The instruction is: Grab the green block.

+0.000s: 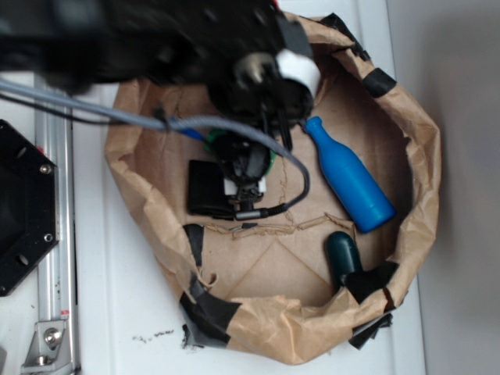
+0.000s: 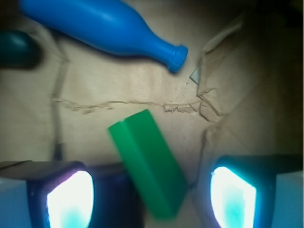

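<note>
Now the gripper (image 2: 152, 199) hangs wide open, empty, straddling the green block (image 2: 148, 164), whose long axis runs diagonally between the fingers.

Blue bottle (image 1: 349, 176) lying in brown paper nest (image 1: 414, 148), dark teal rounded object (image 1: 342, 251) and black pouch (image 1: 205, 187) nearby.

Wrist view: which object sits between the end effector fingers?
The green block, a flat bar lying between the fingers. The blue bottle and dark teal object lie farther off.
</note>
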Robot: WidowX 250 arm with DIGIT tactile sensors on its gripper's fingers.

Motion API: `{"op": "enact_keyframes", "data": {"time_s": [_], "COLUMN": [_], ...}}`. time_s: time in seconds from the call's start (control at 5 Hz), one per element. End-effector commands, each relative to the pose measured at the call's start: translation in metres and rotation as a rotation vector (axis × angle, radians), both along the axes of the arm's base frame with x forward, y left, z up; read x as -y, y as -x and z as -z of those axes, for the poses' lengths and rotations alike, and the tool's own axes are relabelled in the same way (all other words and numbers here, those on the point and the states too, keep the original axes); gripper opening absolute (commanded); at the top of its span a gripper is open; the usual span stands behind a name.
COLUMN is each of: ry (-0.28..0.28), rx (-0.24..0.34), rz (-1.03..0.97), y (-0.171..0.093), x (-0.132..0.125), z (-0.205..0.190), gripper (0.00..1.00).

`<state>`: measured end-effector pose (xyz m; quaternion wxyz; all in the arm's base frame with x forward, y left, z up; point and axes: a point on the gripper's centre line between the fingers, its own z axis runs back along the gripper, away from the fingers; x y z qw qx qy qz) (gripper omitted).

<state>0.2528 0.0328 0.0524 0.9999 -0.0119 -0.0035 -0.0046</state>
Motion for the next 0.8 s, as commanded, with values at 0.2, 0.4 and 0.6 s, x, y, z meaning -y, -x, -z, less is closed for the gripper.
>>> {"op": "enact_keyframes", "data": {"time_s": [0.2, 0.4, 0.6], "ry": [-0.053, -0.080, -0.103], "rx": [0.030, 0.040, 0.010], "rz": [0.055, 0.039, 0.029], "y": [-0.001, 0.006, 0.005], "x": [0.008, 0.005, 0.001], "z": [0.021, 0.023, 0.034], "gripper": [1.00, 1.00, 1.00]}}
